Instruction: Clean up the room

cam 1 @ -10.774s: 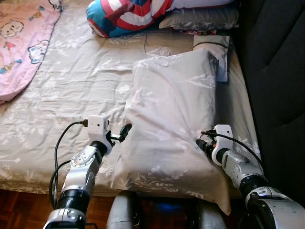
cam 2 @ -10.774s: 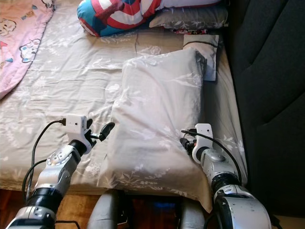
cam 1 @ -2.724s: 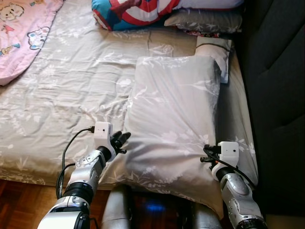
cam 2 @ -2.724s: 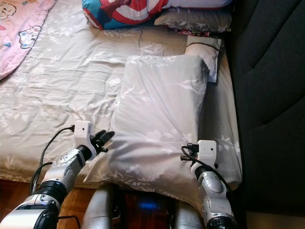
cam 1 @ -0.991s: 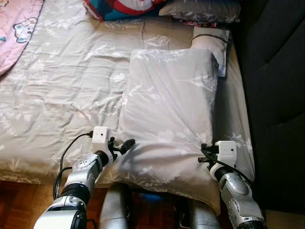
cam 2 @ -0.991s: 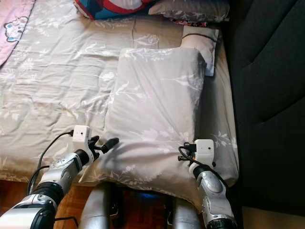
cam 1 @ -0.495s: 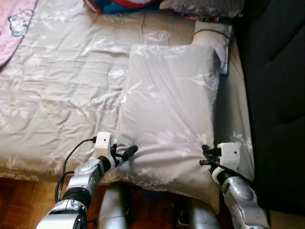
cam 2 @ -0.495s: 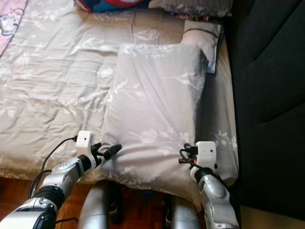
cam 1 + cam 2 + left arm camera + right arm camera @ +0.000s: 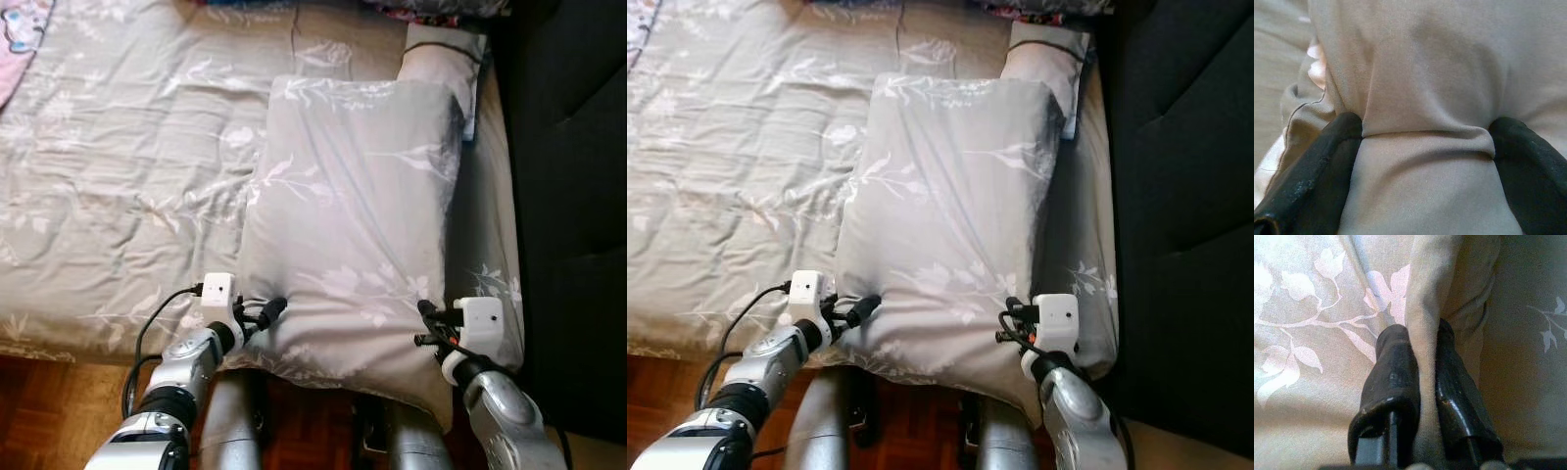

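Here, pillow: a large grey pillow [image 9: 355, 215] with a pale leaf print is lying lengthwise on the bed [image 9: 118, 166], toward the robot's right, its near end hanging a little past the bed's front edge.
Left hand: the left hand [image 9: 263, 314] is reaching in at the pillow's near left corner; in the left wrist view its two black fingers [image 9: 1312, 171] are standing wide apart with a thick bulge of the pillow pressed between them.
Right hand: the right hand [image 9: 1011, 323] is sitting at the pillow's near right edge; in the right wrist view its fingers [image 9: 1393, 382] are drawn close together, pinching a thin fold of the pillow's fabric.
Surroundings: a crumpled grey bedsheet [image 9: 725, 147] in the same leaf print is covering the bed to the left of the pillow. A smaller pale pillow [image 9: 443, 59] with a dark trim line is lying just beyond the big pillow's far right corner, partly tucked behind it.
In the way: a dark upholstered headboard [image 9: 568, 196] is running along the right side, close beside the pillow's right edge.
Floor: reddish wooden parquet [image 9: 49, 411] is showing below the bed's front edge.
Cut off: a strip of pink fabric [image 9: 15, 29] at the far left corner and some patterned cloth at the top edge are being cropped, too little to identify.
Hard to tell: the right hand's fingertips are being hidden by the pillow in the head views.
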You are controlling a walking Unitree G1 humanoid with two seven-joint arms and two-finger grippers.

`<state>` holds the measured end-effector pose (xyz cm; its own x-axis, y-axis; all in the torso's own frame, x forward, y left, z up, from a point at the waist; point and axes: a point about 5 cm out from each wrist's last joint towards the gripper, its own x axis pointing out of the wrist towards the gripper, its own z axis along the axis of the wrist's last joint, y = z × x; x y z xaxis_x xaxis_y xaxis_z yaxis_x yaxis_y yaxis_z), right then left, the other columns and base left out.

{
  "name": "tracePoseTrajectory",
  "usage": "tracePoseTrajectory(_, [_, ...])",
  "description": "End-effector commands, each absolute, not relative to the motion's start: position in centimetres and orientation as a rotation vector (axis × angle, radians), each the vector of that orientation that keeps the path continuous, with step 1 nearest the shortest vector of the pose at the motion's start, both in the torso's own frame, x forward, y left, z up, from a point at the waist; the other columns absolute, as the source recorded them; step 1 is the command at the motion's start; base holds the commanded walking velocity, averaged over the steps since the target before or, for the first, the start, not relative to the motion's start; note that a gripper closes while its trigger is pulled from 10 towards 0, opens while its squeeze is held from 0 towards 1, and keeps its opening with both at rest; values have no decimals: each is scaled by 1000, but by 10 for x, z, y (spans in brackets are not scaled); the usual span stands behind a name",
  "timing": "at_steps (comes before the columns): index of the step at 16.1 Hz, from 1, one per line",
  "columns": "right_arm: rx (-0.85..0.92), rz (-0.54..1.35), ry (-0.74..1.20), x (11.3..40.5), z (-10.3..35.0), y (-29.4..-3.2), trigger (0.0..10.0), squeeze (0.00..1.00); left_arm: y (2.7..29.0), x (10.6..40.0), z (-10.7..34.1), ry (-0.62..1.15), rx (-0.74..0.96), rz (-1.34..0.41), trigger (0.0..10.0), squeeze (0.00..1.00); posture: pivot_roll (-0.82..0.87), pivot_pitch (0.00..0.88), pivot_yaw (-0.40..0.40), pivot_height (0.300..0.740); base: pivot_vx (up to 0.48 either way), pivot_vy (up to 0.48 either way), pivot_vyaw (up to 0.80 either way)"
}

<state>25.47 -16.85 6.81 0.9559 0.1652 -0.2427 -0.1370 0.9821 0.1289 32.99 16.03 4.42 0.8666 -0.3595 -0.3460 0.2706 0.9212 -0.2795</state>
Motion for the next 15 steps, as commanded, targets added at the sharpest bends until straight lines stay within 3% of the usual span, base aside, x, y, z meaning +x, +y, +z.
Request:
tracePoseTrajectory(1, [133, 148, 360, 236, 49, -170, 10000, 0, 149, 299, 2, 603, -259, -331, 10000, 0, -201, 544, -105, 648, 0, 0, 0])
tracePoseTrajectory(4, [130, 146, 370, 232, 53, -172, 10000, 0, 142, 295, -3, 632, -296, -342, 10000, 0, -216, 555, -117, 648, 0, 0, 0])
tracePoseTrajectory(5, [129, 147, 371, 232, 54, -172, 10000, 0, 141, 294, -3, 634, -303, -339, 1059, 0, -219, 555, -119, 648, 0, 0, 0])
tracePoseTrajectory(6, [128, 148, 373, 232, 54, -172, 10000, 0, 140, 294, -4, 637, -309, -346, 0, 0, -219, 554, -121, 648, 0, 0, 0])
tracePoseTrajectory(15, [137, 156, 403, 234, 51, -166, 10000, 0, 141, 294, 1, 616, -344, -434, 0, 0, -183, 538, -101, 648, 0, 0, 0])
